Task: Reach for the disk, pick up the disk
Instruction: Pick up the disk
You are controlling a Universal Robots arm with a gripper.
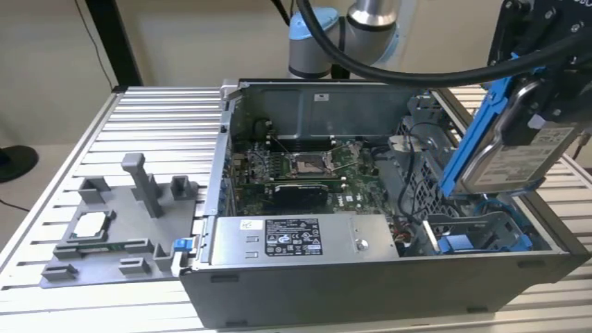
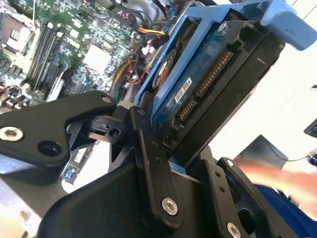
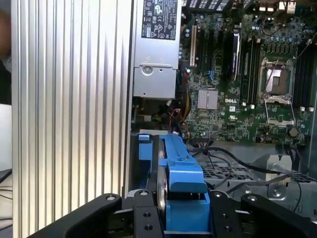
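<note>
The disk [image 1: 514, 149] hangs tilted, apparently clamped in the claw [image 1: 545, 97] above the computer case [image 1: 370, 277].

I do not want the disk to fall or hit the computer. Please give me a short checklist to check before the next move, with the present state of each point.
1. Gripper closed on the disk: ok, it clamps the blue bracket in both wrist views.
2. Disk lifted out of the computer case: ok, it hangs tilted above the case's right end in the exterior view.
3. Disk free of cables: cannot tell.
4. Grip centred on the disk: cannot tell.
5. Blue bay below holds nothing in the way: ok.
</note>
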